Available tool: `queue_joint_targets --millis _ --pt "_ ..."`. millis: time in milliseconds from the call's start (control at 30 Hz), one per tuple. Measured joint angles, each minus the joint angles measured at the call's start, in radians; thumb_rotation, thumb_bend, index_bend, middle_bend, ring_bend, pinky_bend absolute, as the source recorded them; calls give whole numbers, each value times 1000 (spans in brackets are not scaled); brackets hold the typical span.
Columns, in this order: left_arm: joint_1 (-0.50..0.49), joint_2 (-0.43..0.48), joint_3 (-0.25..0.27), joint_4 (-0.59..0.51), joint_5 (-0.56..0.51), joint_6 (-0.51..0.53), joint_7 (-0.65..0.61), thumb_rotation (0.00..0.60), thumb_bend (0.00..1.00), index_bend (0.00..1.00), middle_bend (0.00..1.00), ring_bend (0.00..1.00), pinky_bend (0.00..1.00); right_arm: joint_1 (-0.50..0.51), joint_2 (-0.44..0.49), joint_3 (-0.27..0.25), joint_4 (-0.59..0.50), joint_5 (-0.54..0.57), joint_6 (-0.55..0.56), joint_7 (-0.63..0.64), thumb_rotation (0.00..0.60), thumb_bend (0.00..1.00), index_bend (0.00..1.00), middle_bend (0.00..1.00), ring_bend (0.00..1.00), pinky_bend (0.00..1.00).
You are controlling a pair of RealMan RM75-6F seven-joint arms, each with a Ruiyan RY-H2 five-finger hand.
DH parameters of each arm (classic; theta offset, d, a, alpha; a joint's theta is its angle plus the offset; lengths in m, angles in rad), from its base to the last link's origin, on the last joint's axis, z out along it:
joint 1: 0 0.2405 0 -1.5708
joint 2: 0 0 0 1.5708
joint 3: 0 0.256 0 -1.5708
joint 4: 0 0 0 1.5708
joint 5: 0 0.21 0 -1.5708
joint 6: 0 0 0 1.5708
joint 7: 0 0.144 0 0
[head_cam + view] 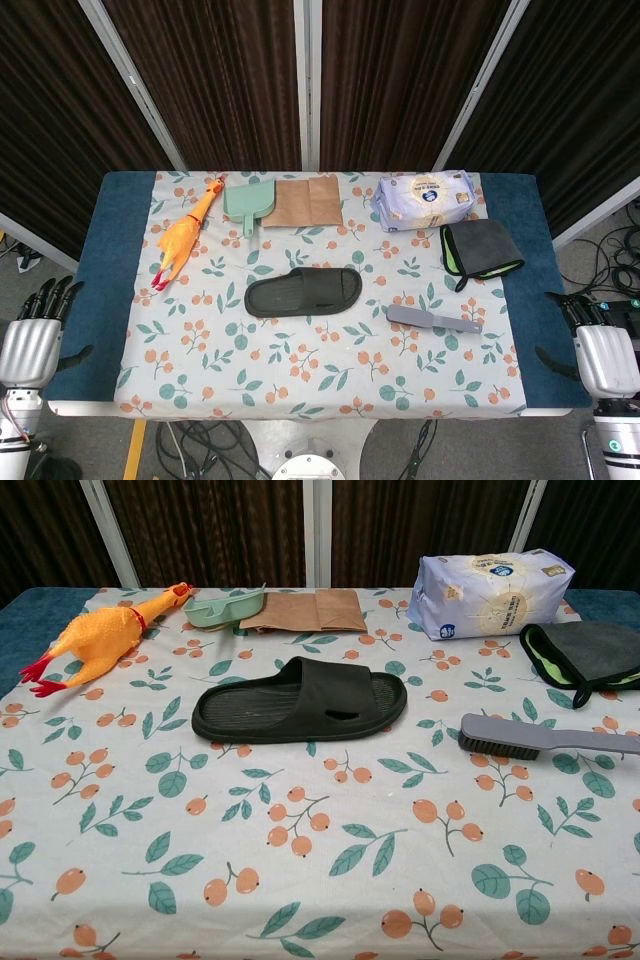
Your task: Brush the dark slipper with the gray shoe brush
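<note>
Near the middle of the worktop (90, 300) lies the dark slipper (303, 291), the gray brush (432, 320) just to its right toward the right edge. Both the left hand (32, 340) and right hand (605, 350) hang beside the worktop's front corners, fingers apart, holding nothing. The brush looks light and stiff, best taken by its slim handle; the slipper seems soft, liable to slide.
</note>
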Motion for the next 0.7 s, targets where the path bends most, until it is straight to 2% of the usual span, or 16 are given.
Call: queue_joint_targets --millis 400,500,700 --pt "23 -6 11 -1 16 31 -15 600 14 162 182 75 188 32 22 3 -31 10 -72 -4 600 83 179 265 210 280" --pt "23 -10 14 5 18 26 -23 600 14 162 183 74 189 66 23 8 -42 32 -143 -16 600 77 179 268 219 289" --pt "29 -15 21 25 17 21 -52 600 15 162 183 75 189 181 -10 20 -28 118 -378 -66 600 75 183 273 219 295"
